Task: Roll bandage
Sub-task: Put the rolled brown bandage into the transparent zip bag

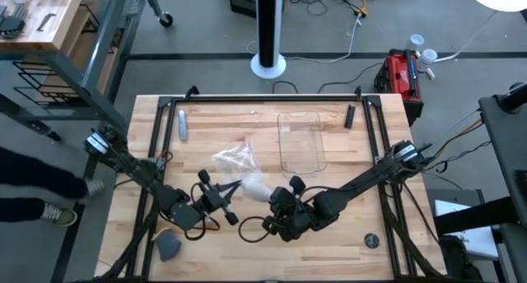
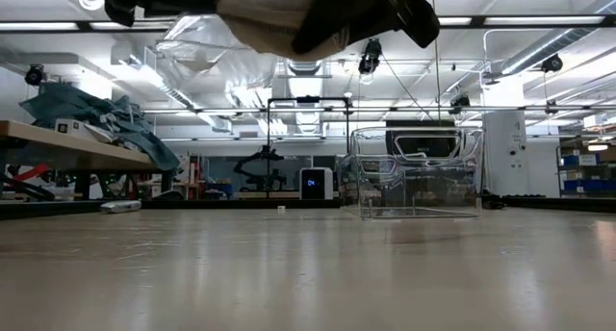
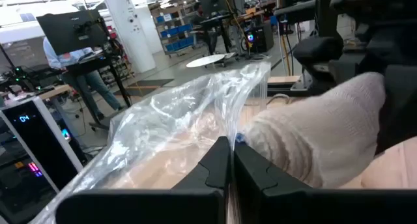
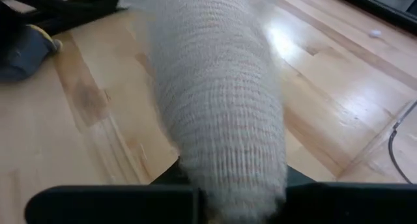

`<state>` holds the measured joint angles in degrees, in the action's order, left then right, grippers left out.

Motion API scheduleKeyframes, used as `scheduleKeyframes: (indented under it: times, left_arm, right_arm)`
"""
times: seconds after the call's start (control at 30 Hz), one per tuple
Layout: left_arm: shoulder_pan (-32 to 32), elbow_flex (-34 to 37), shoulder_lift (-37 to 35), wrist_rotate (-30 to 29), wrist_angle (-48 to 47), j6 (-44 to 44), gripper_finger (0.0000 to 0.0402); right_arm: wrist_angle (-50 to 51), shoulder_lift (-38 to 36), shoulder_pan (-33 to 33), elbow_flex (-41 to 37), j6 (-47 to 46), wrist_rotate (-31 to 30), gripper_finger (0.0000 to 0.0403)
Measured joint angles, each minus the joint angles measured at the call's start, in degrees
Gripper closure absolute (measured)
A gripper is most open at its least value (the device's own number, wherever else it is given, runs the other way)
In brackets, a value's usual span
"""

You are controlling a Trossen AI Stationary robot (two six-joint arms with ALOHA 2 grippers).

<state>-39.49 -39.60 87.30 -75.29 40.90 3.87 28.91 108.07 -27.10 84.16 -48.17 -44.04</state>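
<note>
From above, the bandage (image 1: 258,188) shows as a small whitish roll hanging between the two pincers near the table's front middle: the right gripper (image 1: 278,202) is at its one end and the left gripper (image 1: 234,187) points its fingertips at the other end. Only the right wrist view shows the grip itself: the ribbed gauze of the bandage (image 4: 218,113) runs straight out from the right gripper (image 4: 228,191), whose dark fingers clamp the roll's near end. The left wrist view gives what the top camera cannot: the left gripper (image 3: 229,164) has its two fingers pressed together, tips touching, just at the edge of the bandage (image 3: 313,136); whether they pinch a loose end of gauze cannot be told. Beyond those fingers lies the crumpled plastic wrapper (image 3: 176,126), which from above sits just behind the left gripper's tip (image 1: 235,158). The clear tray (image 1: 301,140) stands well behind the right gripper on the wooden table (image 1: 346,164). The low view alone shows the roll (image 2: 269,18) held clear above the tabletop.
</note>
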Motion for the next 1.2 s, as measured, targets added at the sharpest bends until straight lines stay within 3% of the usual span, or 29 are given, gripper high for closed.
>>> scheduleKeyframes:
  times: [0.37,0.57,0.73,0.9,1.07,1.2]
  left_arm:
    - [-0.5,-0.2,-0.4,3.7,-0.8,0.9,0.0402]
    - [-0.5,-0.1,-0.4,3.4,-2.7,-1.0,0.0402]
    - [-0.5,-0.1,-0.4,-0.9,-3.5,-1.9,0.0402]
    - [-0.4,-0.1,-0.3,1.4,-3.5,-3.9,0.0402]
    - [-0.2,0.0,-0.3,3.4,-1.7,-5.1,0.0402]
    - [0.2,0.0,-0.3,8.2,1.7,-5.5,0.0402]
  right_arm:
    - [-0.9,0.1,0.6,0.1,0.0,-1.0,0.0366]
    - [-0.9,0.0,1.8,3.0,2.5,-0.9,0.0366]
    - [-0.8,0.0,3.3,5.8,4.4,3.4,0.0366]
    - [-0.8,0.0,3.8,6.9,5.2,2.2,0.0366]
    - [-0.5,-0.1,6.1,7.8,5.7,11.8,0.0366]
    - [-0.6,-0.1,7.0,8.0,6.1,14.4,0.0366]
